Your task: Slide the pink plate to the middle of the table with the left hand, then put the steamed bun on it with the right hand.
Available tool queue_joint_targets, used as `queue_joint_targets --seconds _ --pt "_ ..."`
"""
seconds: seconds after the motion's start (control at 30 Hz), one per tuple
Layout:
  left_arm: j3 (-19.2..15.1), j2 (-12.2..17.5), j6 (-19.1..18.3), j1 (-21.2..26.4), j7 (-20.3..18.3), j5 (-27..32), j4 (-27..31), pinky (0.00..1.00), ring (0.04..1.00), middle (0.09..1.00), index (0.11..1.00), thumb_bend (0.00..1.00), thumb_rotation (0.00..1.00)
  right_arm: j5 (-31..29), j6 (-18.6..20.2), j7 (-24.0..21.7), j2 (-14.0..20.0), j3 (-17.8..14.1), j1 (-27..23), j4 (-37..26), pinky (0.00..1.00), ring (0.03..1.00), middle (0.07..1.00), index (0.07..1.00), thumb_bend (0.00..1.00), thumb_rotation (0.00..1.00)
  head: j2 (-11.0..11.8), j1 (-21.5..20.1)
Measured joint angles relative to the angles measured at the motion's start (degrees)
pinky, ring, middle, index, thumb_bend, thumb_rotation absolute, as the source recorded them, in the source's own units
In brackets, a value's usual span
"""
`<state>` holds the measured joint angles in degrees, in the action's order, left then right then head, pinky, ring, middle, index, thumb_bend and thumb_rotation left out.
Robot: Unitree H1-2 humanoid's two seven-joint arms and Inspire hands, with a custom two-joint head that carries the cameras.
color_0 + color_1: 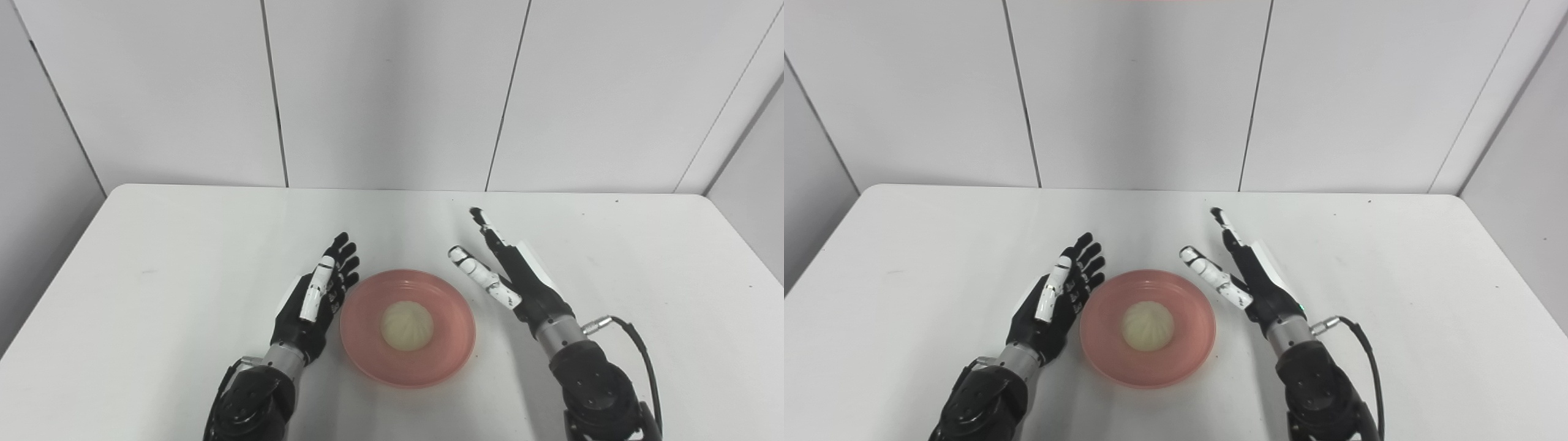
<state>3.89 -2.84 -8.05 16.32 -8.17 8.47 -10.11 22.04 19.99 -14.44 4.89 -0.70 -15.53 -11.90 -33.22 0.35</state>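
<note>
Pink plate (408,328) sits on the white table (153,257), near the front edge and roughly centred left to right. Steamed bun (407,325) lies in the middle of it, pale, round, pleated top facing up. Bun touches only the plate, neither hand is on it.

Left hand (315,301) is just beside the plate's left rim, edge-on, palm turned toward the plate. Fingers (343,257) are stretched out, pointing away toward the wall, spread slightly, holding nothing. Can't tell if the side of the hand touches the rim or clears it by a hair; from both eye views it looks right up against it.

Right hand (511,275) is off the plate's right rear side, clearly apart from the rim. It's also wide apart and empty: thumb (481,275) angles inward toward the plate, the other fingers point up and away toward the back wall. Palm faces left, toward the plate.

Both forearms come in from the bottom edge, one each side of the plate. Black cable (637,349) loops off the right wrist.

Grey panelled wall (392,92) stands behind the table's far edge.
</note>
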Motion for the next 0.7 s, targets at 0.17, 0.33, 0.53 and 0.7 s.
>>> queue_joint_targets --seconds 0.17,0.33,0.53,0.7 --pt "0.0 0.2 3.1 -1.5 0.9 -2.0 0.5 1.00 1.000 1.000 1.000 0.37 1.00 -7.9 -3.0 4.0 -1.2 -2.8 2.9 4.6 1.00 1.000 1.000 1.000 0.62 1.00 0.6 -0.1" --pt "0.2 0.7 5.5 -3.2 1.2 -4.1 1.2 1.00 1.000 1.000 1.000 0.43 1.00 -13.8 -7.3 6.7 -2.6 -3.9 5.2 6.2 1.00 1.000 1.000 1.000 0.54 1.00 1.0 -0.1" --pt "0.4 1.3 6.5 -5.5 1.4 -5.6 3.3 1.00 1.000 1.000 1.000 0.44 1.00 -16.7 -14.7 9.0 -3.5 -3.4 7.0 9.6 1.00 1.000 1.000 1.000 0.45 1.00 1.4 0.2" --pt "0.8 1.9 7.0 -5.6 1.0 -5.7 2.8 1.00 1.000 1.000 1.000 0.40 1.00 -18.4 -20.7 10.3 -3.9 -3.0 7.8 12.5 1.00 1.000 1.000 1.000 0.35 1.00 1.7 0.4"
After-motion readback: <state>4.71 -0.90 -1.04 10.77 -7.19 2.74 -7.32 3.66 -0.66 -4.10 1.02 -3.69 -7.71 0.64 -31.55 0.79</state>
